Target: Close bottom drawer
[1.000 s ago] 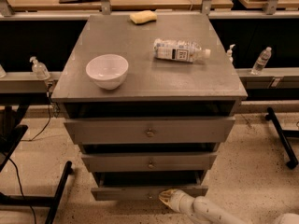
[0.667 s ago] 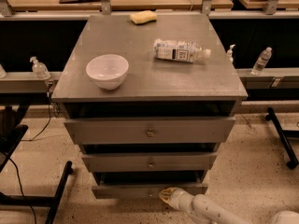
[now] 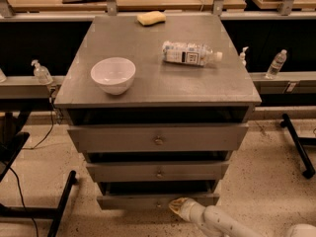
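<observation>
The bottom drawer (image 3: 123, 201) is the lowest of three grey drawer fronts in the cabinet. It stands slightly pulled out, with a dark gap above its front panel. My gripper (image 3: 177, 205) comes in from the lower right on a white arm. Its yellowish tip rests against the bottom drawer's front panel, just right of centre. The small round knob (image 3: 158, 205) lies just left of the tip.
A white bowl (image 3: 113, 74), a lying plastic bottle (image 3: 190, 53) and a yellow sponge (image 3: 151, 18) are on the cabinet top (image 3: 158, 90). Black stand legs (image 3: 59, 206) lie on the floor at left and another (image 3: 296, 142) at right. Small bottles line the side rails.
</observation>
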Robot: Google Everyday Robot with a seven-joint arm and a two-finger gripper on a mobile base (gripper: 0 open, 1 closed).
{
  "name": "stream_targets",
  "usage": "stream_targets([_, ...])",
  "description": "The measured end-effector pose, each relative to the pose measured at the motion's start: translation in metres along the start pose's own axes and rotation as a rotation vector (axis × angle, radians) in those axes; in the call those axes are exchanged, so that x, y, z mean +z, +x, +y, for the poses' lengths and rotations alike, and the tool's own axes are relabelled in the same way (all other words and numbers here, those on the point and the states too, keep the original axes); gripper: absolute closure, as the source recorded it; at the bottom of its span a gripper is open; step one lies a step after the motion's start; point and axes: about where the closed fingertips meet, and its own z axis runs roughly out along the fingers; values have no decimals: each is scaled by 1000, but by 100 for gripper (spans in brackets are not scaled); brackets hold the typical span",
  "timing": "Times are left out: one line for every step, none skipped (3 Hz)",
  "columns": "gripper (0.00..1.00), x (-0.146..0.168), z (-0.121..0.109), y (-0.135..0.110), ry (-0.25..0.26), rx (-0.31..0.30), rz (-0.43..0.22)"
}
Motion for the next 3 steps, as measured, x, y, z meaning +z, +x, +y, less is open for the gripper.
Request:
stream_targets([100,0,0,0,0,0,0])
stream_targets([100,-9,11,5,61,44,3])
stream_targets([100,-21,22,10,144,102,-8])
